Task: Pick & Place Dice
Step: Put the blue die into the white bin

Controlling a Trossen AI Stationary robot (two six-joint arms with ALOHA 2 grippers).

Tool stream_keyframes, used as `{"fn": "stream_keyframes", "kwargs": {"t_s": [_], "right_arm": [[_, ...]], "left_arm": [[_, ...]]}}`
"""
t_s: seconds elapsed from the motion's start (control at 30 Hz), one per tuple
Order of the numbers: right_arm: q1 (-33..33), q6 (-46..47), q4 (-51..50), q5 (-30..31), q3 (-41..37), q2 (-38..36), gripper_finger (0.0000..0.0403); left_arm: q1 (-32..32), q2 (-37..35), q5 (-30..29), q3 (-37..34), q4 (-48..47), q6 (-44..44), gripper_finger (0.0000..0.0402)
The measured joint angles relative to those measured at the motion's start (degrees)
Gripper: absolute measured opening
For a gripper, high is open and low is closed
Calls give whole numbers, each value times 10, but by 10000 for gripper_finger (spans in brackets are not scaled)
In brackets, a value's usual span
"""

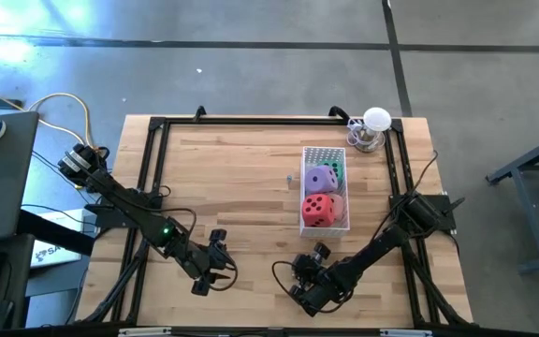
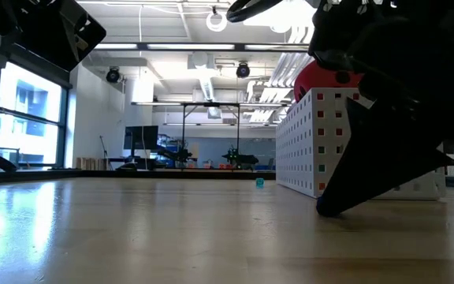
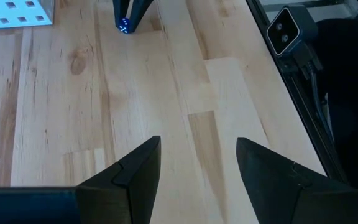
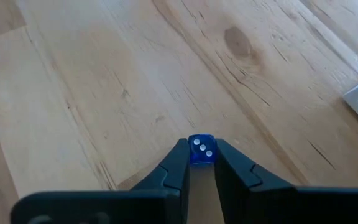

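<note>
A white perforated basket (image 1: 325,155) stands right of the table's middle. It holds the red die (image 1: 319,210), the purple die (image 1: 321,178), the green die (image 1: 338,171) and a pink die (image 1: 338,203), which is mostly hidden. My right gripper (image 4: 201,158) is near the table's near edge, in front of the basket, shut on a tiny blue die (image 4: 201,149) with white pips. My left gripper (image 3: 197,162) is open over bare wood at the near edge, left of the right gripper (image 1: 299,281). My right gripper pinches the tiny blue die (image 4: 201,149) between its two fingertips (image 4: 180,155), on two opposite faces. The face with three white pips shows between the fingers. The fingers slant down to table level (image 2: 327,210). I cannot tell whether the die rests on the wood.
A black frame rail (image 1: 152,168) runs around the table. A small stand with a white ball (image 1: 374,127) sits at the far right corner. A tiny teal bead (image 2: 259,182) lies on the wood left of the basket (image 2: 310,142). A small camera (image 3: 286,28) sits at the near edge.
</note>
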Motion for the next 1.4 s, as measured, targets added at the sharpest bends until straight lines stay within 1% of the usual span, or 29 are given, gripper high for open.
{"fn": "stream_keyframes", "kwargs": {"t_s": [0.13,0.27,0.4,0.5,0.63,0.87,1.03,1.13,1.3,1.4], "right_arm": [[3,0,4,-1,-1,-5,40],[11,-1,-2,-9,-4,-25,38],[26,-1,0,7,-2,-57,40],[39,7,-21,21,-2,-79,37],[61,73,-83,62,-2,-117,37],[116,185,-197,162,-1,-169,38],[138,244,-275,218,-1,-178,40],[137,300,-341,219,0,-179,39],[117,425,-469,188,-1,-179,37],[105,465,-524,185,-1,-179,39]], "left_arm": [[0,0,0,0,0,0,203],[0,0,0,0,0,10,203],[0,0,0,0,7,5,203],[0,0,0,0,8,5,203],[0,0,0,0,8,5,203],[-3,0,2,0,9,1,203],[3,0,2,0,19,23,203],[10,0,2,0,31,23,203],[19,0,2,0,60,21,203],[23,0,3,0,85,14,203]]}}
